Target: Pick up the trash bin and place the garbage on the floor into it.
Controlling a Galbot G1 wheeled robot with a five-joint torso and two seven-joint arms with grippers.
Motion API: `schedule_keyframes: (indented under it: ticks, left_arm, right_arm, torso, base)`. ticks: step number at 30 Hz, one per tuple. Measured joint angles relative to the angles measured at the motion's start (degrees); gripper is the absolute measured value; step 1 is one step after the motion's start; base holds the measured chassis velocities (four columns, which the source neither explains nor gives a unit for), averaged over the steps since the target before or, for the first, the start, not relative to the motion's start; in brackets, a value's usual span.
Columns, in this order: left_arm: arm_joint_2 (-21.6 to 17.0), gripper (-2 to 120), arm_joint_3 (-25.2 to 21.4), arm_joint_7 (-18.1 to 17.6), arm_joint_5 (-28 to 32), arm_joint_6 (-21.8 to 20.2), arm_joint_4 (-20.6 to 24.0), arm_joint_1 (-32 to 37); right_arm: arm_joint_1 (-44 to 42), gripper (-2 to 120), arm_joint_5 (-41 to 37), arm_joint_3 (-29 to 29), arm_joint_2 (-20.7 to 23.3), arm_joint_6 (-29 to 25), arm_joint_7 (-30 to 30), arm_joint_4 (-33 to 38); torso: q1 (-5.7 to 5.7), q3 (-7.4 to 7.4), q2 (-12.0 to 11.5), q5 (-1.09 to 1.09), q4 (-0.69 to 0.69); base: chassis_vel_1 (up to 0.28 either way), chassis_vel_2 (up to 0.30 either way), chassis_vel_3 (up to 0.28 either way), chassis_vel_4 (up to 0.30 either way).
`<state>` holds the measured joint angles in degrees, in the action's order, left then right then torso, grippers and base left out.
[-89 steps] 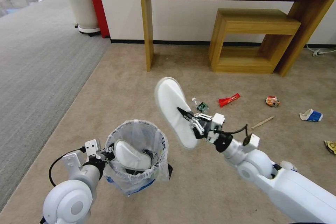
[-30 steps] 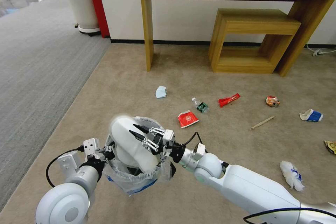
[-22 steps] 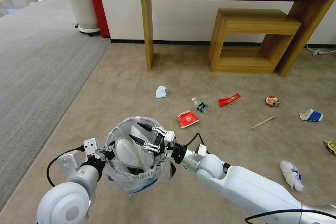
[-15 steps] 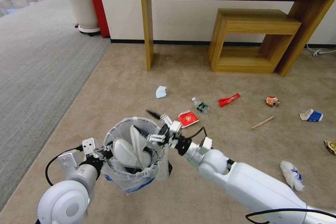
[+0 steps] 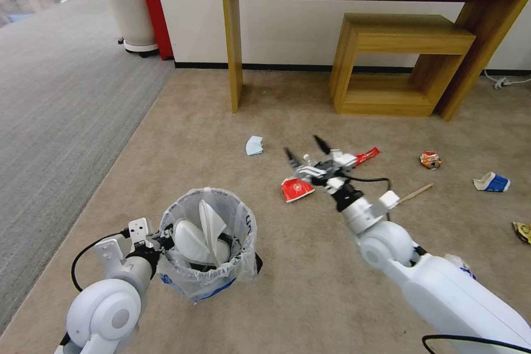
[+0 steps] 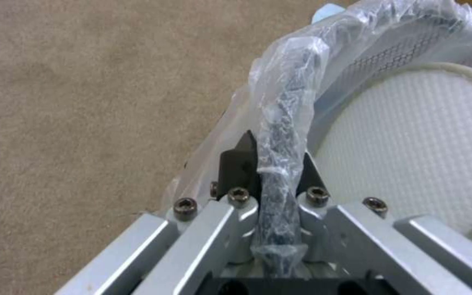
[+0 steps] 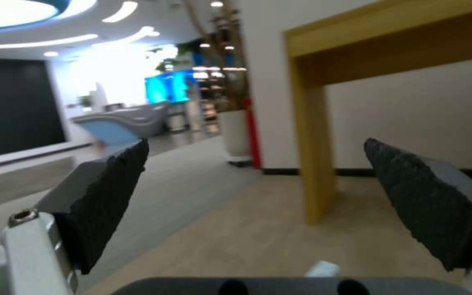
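two white slippers (image 5: 200,235) sit inside the trash bin (image 5: 207,243), whose bagged rim the left gripper (image 6: 273,164) pinches tight. beyond the bin, the right gripper (image 5: 306,149) hovers wide open, empty, above a red wrapper (image 5: 296,188).

My right gripper (image 5: 305,149) hangs spread and empty above the floor (image 5: 310,287), with open carpet under my forearm and between the trash bin (image 5: 206,243) and the red wrapper (image 5: 296,188). The bin mouth is largely blocked: two white slippers (image 5: 200,232) fill it, one on edge, and my left gripper (image 6: 271,164) is clamped on the bagged rim on its near-left side. Ahead, the desk leg (image 5: 233,38) and low wooden stool (image 5: 401,63) close off the wall side; scattered litter sits well apart, leaving lanes between the pieces.
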<state>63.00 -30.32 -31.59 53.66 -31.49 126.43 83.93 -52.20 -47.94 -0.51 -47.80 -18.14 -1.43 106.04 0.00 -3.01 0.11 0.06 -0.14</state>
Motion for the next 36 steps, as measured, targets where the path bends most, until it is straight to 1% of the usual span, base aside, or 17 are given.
schedule_keyframes:
  ticks: [2, 3, 4, 6, 8, 13, 14, 16, 17, 23, 29, 34, 36]
  left_arm:
    - [0.0, 2, 0.0, 1.0, -1.0, 0.1, -0.8, 0.0]
    - [0.0, 2, 0.0, 1.0, -1.0, 0.1, -0.8, 0.0]
    - [0.0, 2, 0.0, 1.7, -1.8, 0.2, -1.2, 0.1]
    - [0.0, 2, -0.1, 2.0, -2.2, 0.3, -1.3, 0.1]
    - [-0.1, 2, -0.7, 3.2, -3.5, 0.4, -1.7, 0.3]
    - [-0.3, 2, -1.5, 4.3, -4.8, 0.4, -1.9, 0.9]
    - [-0.6, 2, -1.9, 4.8, -5.3, 0.5, -2.2, 1.2]
    - [-0.9, 2, -2.7, 5.5, -6.3, 0.7, -2.7, 1.6]
    - [-0.9, 2, -2.7, 5.5, -6.3, 0.7, -2.7, 1.6]
    - [-1.1, 2, -3.5, 8.5, -10.7, 1.4, -3.9, 2.4]
    - [-0.9, 2, -3.6, 9.5, -12.4, 1.1, -3.9, 2.8]
    - [-0.5, 2, -3.7, 10.1, -12.9, 1.5, -4.1, 3.2]
    - [-0.3, 2, -3.7, 10.1, -12.8, 1.9, -4.1, 3.2]
  right_arm:
    - [-2.9, 100, -0.7, 4.2, 0.8, 0.8, -1.7, 0.7]
    - [-2.9, 100, -0.7, 4.2, 0.8, 0.8, -1.7, 0.7]
    - [-4.4, 100, -0.9, 6.2, 1.1, 1.1, -2.3, 1.1]
    - [-5.1, 100, -1.0, 7.1, 1.3, 1.1, -2.5, 1.2]
    - [-7.0, 100, -0.8, 9.8, 1.5, 1.4, -3.2, 1.5]
    - [-9.5, 100, 0.6, 12.5, 1.4, 1.3, -4.4, 1.3]
    - [-10.6, 100, 1.1, 13.7, 1.5, 1.1, -5.0, 1.0]
    - [-12.8, 100, 1.7, 15.5, 1.8, 1.0, -6.0, 0.6]
    - [-12.8, 100, 1.7, 15.5, 1.8, 1.0, -6.0, 0.6]
    - [-16.5, 100, 2.6, 18.4, 2.0, 1.3, -7.1, -0.1]
    - [-18.6, 100, 3.6, 19.8, 2.1, 1.9, -7.8, -0.5]
    - [-22.5, 98, 6.3, 22.0, 2.2, 2.4, -9.2, -1.2]
    - [-24.5, 100, 7.8, 23.2, 2.0, 2.6, -9.5, -1.6]
  torso:
    - [0.00, 0.00, 0.0, -0.01, 0.00]
    - [0.00, 0.00, 0.0, -0.01, 0.00]
    - [0.00, 0.00, 0.0, -0.01, 0.00]
    - [0.00, 0.00, 0.0, -0.01, -0.01]
    - [0.00, 0.00, 0.0, -0.01, 0.00]
    - [0.00, 0.00, 0.0, -0.01, 0.01]
    - [0.00, 0.00, 0.0, -0.01, -0.01]
    - [0.00, 0.00, 0.0, -0.01, 0.01]
    - [0.00, 0.00, 0.0, -0.01, 0.01]
    - [0.00, 0.00, 0.0, -0.01, 0.00]
    - [0.00, 0.00, 0.0, -0.01, 0.01]
    - [-0.01, 0.00, 0.0, -0.02, 0.01]
    - [0.00, 0.00, 0.0, -0.02, 0.00]
  base:
    - [0.000, 0.000, 0.000, 0.000]
    - [0.000, 0.000, 0.000, 0.000]
    - [0.000, 0.000, 0.000, 0.000]
    - [0.000, 0.000, 0.000, 0.000]
    - [0.000, 0.000, 0.000, 0.000]
    - [0.000, 0.000, 0.000, 0.000]
    - [0.000, 0.000, 0.000, 0.000]
    - [0.000, 0.000, 0.000, 0.000]
    - [0.000, 0.000, 0.000, 0.000]
    - [0.000, 0.000, 0.000, 0.000]
    - [0.000, 0.000, 0.000, 0.000]
    - [0.000, 0.000, 0.000, 0.000]
    - [0.000, 0.000, 0.000, 0.000]
